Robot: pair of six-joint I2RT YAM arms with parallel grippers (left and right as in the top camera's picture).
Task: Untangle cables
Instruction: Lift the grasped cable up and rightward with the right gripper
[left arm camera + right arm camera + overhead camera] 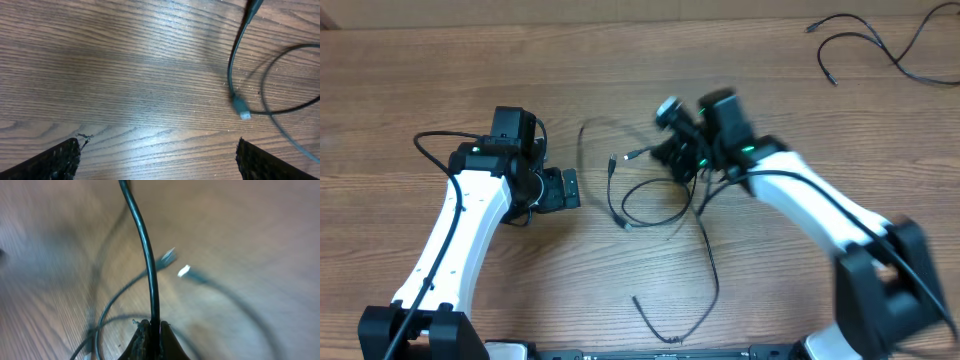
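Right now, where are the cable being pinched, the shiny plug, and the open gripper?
Pinched cable (148,275): right wrist view, on its straight upright stretch.
Plug (240,106): left wrist view, on its body by the silver tip.
Left gripper (157,157): left wrist view, midway between its open fingertips.

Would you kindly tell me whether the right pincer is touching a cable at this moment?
Touching: the right wrist view shows the right pincer shut on a black cable, pinched between its tips.

Robot lab bench: wood-grain table (440,80), white left arm (450,235), right arm (820,205).
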